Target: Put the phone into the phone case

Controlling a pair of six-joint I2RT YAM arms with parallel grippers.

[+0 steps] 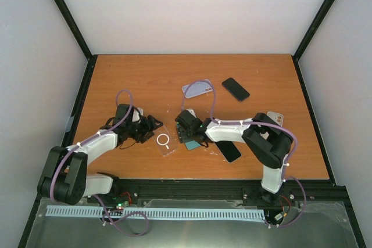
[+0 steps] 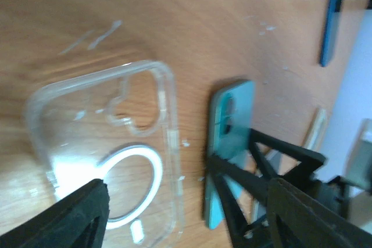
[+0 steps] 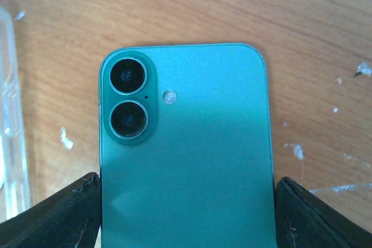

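Observation:
The teal phone [image 3: 186, 155] shows its back with two camera lenses toward the right wrist camera. My right gripper [image 3: 186, 219] is shut on it, one finger on each long side. In the top view the phone [image 1: 190, 142] sits under that gripper [image 1: 187, 130], just right of the clear phone case [image 1: 165, 142]. The case [image 2: 104, 143] lies flat on the table, with a white ring in its back. The phone [image 2: 229, 137] lies flat beside the case, apart from it. My left gripper [image 2: 195, 219] is open and empty above the case's near end.
On the wooden table [image 1: 145, 79] lie a black phone [image 1: 235, 89] and a lavender case [image 1: 197, 89] at the back, another black phone [image 1: 229, 151] by the right arm, and a pale phone [image 1: 276, 118] further right.

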